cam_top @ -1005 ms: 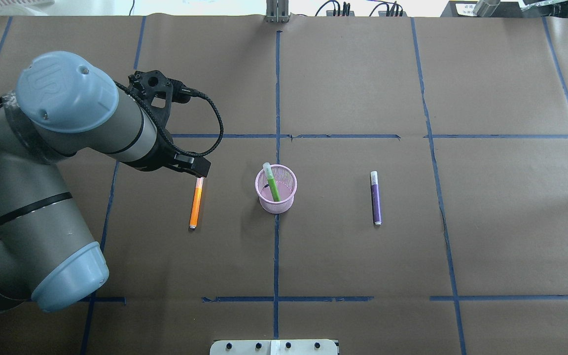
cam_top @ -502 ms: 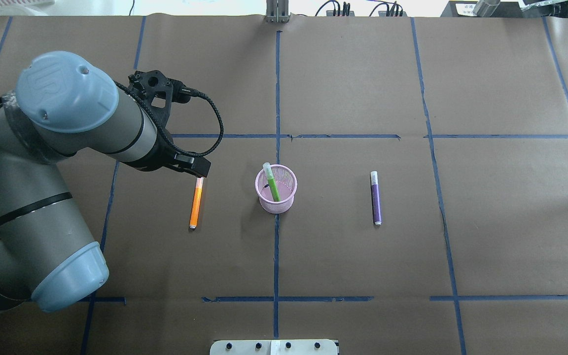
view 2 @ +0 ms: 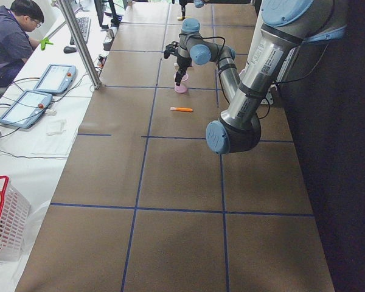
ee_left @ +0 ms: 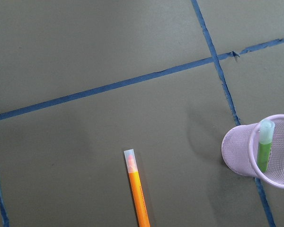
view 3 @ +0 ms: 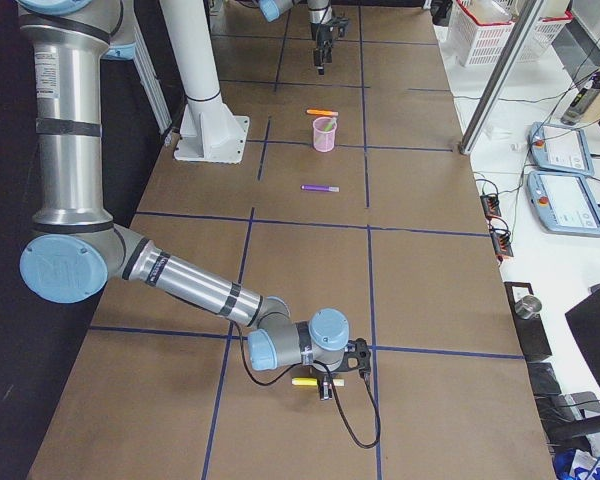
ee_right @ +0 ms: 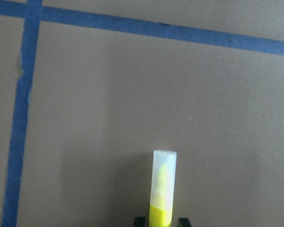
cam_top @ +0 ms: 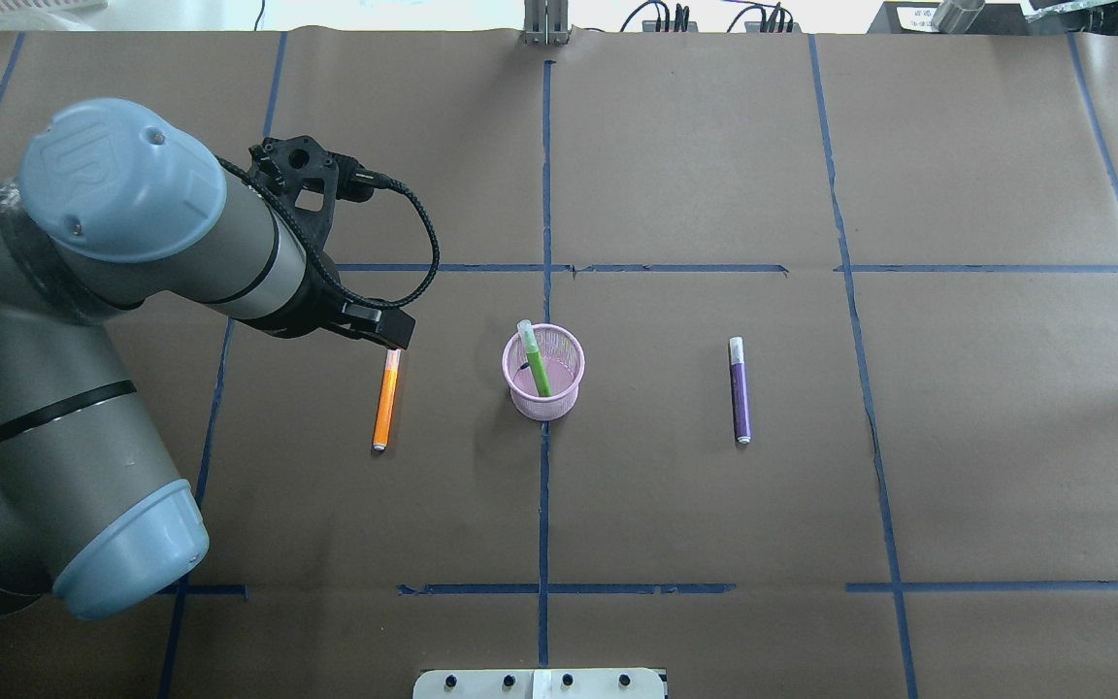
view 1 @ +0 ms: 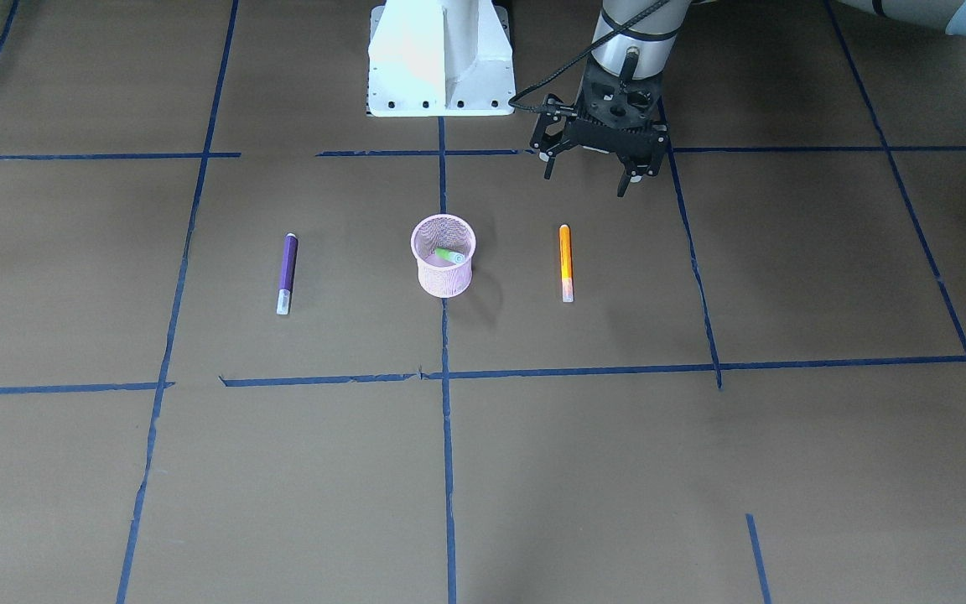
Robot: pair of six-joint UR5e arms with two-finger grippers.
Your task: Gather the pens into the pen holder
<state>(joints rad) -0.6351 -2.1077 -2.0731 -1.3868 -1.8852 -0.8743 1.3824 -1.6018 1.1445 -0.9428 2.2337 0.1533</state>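
The pink mesh pen holder [cam_top: 559, 398] stands mid-table with a green pen [cam_top: 537, 364] leaning inside it. An orange pen [cam_top: 385, 398] lies flat to its left and a purple pen [cam_top: 739, 393] to its right. My left gripper [view 1: 585, 183] is open and empty, raised above the table beside the orange pen [view 1: 565, 262]. A yellow pen [ee_right: 162, 189] lies far out on the table's right end. My right gripper [ee_right: 161, 221] is down at it, a fingertip close on each side. I cannot tell whether the fingers touch it.
The white robot base [view 1: 441, 59] stands at the table's robot side. Blue tape lines grid the brown paper. A side bench with tablets [view 3: 560, 150] and a white basket [view 3: 485, 20] runs along the far edge. An operator [view 2: 12, 36] sits there.
The left arm's shoulder and elbow have shifted slightly to the left; its wrist has stayed over the orange pen's far end. The pens and the holder have not moved.
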